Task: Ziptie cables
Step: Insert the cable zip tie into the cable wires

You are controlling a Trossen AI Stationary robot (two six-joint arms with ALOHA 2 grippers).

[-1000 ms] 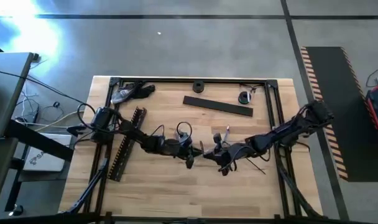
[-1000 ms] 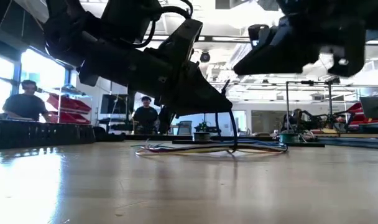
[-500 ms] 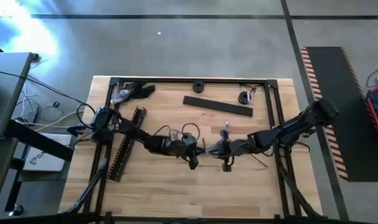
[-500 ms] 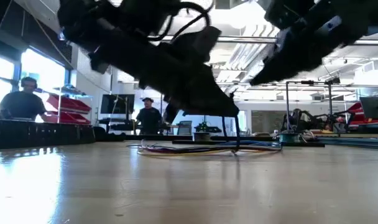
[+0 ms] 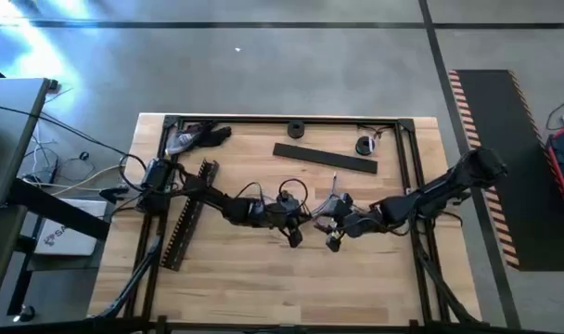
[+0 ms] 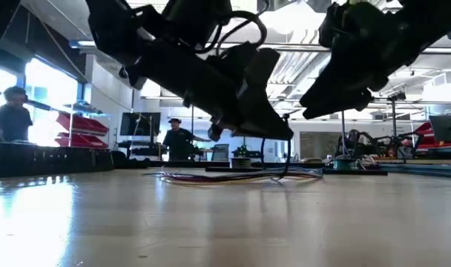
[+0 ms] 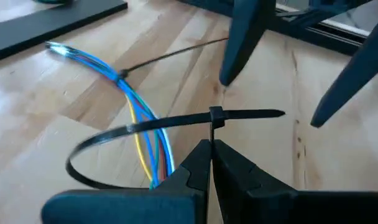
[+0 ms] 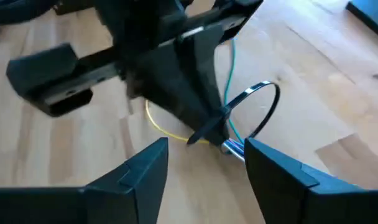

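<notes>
The left gripper [image 7: 209, 163] has its two dark fingers pressed together on a black zip tie [image 7: 176, 121], pinching the strap just under the tie's small square head. The tie is looped into an oval ring around the cables [image 7: 145, 118], with its free tail sticking out past the head. In the high view this gripper [image 5: 291, 232] sits near the middle of the table [image 5: 236, 278], and the right gripper [image 5: 333, 239] lies just at its 3 o'clock.

Compared with half a second ago, the left gripper has slid a little toward 3 o'clock and the right one has stayed close, so the two meet slightly farther right of the table's centre line. In the low view the left arm's wedge-shaped gripper now hangs lower over the wires.

The right gripper [image 8: 204, 165] stands with its fingers spread wide and holds nothing; the looped tie and the left gripper's tip show in the gap between them.

The cables are a thin bundle of coloured strands: blue, teal, yellow and red-orange in the left wrist view. They lie on the wood, fanning out in a gentle curve from a point where a second tie seems to cinch them, though that knot is small and hard to read. In the low view the cables [image 6: 233, 176] rest flat on the tabletop beneath both arms.

Two people [image 6: 173, 141] stand in the room behind.
</notes>
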